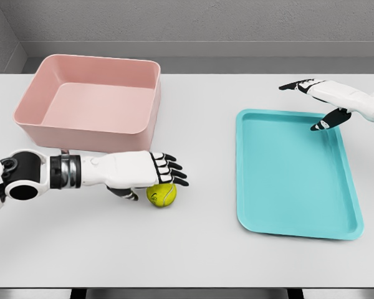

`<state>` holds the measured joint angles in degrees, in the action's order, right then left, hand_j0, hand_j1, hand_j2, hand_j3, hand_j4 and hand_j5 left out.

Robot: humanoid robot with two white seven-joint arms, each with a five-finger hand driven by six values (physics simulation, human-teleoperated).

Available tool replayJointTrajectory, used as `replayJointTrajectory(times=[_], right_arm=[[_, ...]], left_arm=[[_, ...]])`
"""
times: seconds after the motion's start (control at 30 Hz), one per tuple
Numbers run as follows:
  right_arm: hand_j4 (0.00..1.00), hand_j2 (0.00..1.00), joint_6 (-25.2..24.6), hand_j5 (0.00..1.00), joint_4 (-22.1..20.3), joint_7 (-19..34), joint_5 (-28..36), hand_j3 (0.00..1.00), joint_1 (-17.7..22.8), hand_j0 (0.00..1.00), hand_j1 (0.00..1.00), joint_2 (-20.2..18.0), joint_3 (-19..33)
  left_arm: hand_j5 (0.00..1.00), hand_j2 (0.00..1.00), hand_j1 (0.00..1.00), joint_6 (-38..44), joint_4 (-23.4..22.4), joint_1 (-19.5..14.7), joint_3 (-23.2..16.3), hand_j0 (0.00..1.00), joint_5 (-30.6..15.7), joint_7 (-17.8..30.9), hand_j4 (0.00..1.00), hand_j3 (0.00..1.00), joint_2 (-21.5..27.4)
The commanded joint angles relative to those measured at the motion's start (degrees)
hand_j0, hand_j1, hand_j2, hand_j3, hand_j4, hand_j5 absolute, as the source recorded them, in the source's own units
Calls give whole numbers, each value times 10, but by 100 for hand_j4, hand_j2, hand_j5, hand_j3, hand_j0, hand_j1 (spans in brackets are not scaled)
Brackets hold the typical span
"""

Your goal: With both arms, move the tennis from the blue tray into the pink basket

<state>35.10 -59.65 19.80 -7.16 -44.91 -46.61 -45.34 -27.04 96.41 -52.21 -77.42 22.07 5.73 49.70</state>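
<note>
Left hand [151, 171] curled over the ball [161, 194] on the table [199, 255], near the basket [90, 99]; right hand [321, 99] wide above the tray [296, 174]

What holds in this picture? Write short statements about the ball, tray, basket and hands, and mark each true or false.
1. The tennis ball lies in the blue tray. False: it sits on the table, left of the tray.
2. The pink basket holds nothing. True.
3. The left robot hand is right over the ball. True.
4. The right robot hand grips the ball. False: it is open over the tray's far right corner, holding nothing.
5. The tray has nothing in it. True.
</note>
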Motion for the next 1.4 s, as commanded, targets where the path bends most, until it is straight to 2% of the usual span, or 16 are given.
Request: replayJointTrajectory(times=[0.0,0.47,0.57,1.37], right_arm=[[100,100,-1,100,0,0,4,100,0,100,100,-1,1],[100,100,-1,100,1,0,4,100,1,100,100,-1,1],[100,100,-1,100,37,0,4,100,-1,100,100,-1,1],[100,100,-1,100,35,-1,4,100,1,100,100,-22,1]], left_arm=[[100,100,100,6,0,0,-4,100,-3,-2,100,100,0],[100,100,100,16,-2,0,-4,100,-4,-2,100,100,-5],[100,100,100,23,-2,1,-4,100,-3,-2,100,100,-7],[100,100,100,49,-2,2,-20,100,-3,0,100,100,-21]])
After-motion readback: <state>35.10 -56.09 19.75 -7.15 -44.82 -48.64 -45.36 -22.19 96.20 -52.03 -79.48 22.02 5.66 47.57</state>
